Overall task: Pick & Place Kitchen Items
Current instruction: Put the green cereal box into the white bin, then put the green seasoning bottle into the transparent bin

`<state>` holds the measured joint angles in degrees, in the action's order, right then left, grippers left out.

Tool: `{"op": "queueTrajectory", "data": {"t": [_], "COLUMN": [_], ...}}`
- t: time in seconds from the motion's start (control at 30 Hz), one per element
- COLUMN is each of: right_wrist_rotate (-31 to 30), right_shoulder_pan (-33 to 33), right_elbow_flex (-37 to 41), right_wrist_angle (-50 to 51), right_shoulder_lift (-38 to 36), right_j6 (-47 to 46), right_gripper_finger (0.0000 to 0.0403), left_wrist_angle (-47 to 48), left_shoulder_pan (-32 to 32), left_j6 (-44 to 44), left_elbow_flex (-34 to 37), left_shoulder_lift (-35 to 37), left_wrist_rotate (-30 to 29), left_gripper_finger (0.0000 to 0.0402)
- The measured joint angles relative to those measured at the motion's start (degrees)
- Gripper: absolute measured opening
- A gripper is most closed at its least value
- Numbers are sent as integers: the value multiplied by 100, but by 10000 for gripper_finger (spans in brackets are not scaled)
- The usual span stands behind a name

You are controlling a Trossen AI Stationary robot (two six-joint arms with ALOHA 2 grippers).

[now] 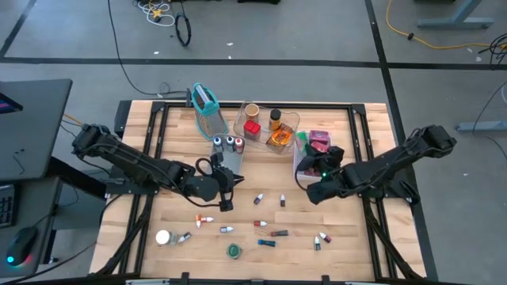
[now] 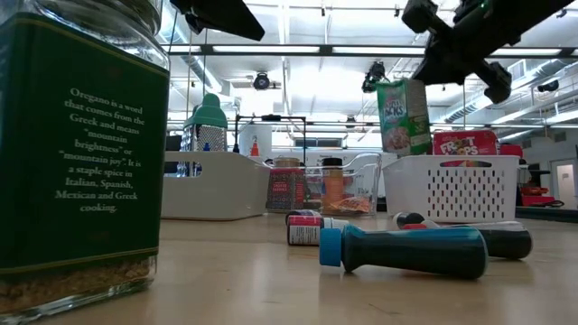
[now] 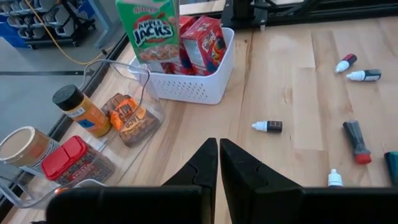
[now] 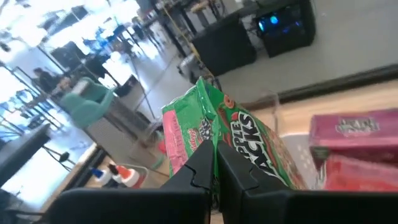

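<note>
We see two matte black arms built of chunky jointed segments. The right arm (image 1: pixel 396 165) carries a small green light near its wrist, and the left arm (image 1: pixel 131 162) trails a black cable loop. Each ends in dark wedge-shaped fingers (image 3: pixel 239 168).

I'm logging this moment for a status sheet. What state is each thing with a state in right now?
Right gripper: shut on the green Apple Jacks cereal box, held above the white perforated basket.
Left gripper: shut, empty, above the table.
Red and pink boxes: standing in the basket.
Orange spice bottle with black cap: capped, in the clear tray.
Teal-capped tube: lying on its side.
</note>
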<state>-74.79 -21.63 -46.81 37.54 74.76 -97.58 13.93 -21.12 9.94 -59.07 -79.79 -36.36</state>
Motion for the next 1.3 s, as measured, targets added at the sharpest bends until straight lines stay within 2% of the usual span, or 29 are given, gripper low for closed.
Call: {"op": "queueTrajectory", "data": {"t": [0.2, 0.6, 0.73, 0.8, 0.9, 1.03, 1.17, 1.3], "right_wrist_rotate": [501, 684, 634, 539, 490, 926, 2078, 4009], "right_shoulder_pan": [393, 883, 983, 1014, 1036, 1036, 1034, 1032], "right_elbow_flex": [398, 566, 566, 566, 566, 566, 566, 566], "right_wrist_angle": [-424, -599, -629, -629, -637, -1117, -1928, -2548], "right_shoulder_lift": [31, 31, -107, -249, -555, -1030, -1324, -1363], "right_j6": [-41, -9, 455, 1026, 2356, 4394, 6609, 8336], "right_gripper_finger": [15, 71, 92, 100, 110, 116, 113, 106], "left_wrist_angle": [-18, -109, -99, -94, -75, -90, -58, 93], "left_shoulder_pan": [0, -2, -1, -2, -2, -4, -69, -326], "left_j6": [-124, -226, -226, -226, -201, 269, 954, 1414], "left_elbow_flex": [-1, 0, 0, 0, 0, -2, -2, -2], "left_shoulder_lift": [0, 0, 0, 0, 0, 2, 2, 2], "left_wrist_rotate": [-4, -2, -2, -2, -2, -4, 12, -55], "left_gripper_finger": [27, 27, 27, 27, 27, 27, 27, 27]}}
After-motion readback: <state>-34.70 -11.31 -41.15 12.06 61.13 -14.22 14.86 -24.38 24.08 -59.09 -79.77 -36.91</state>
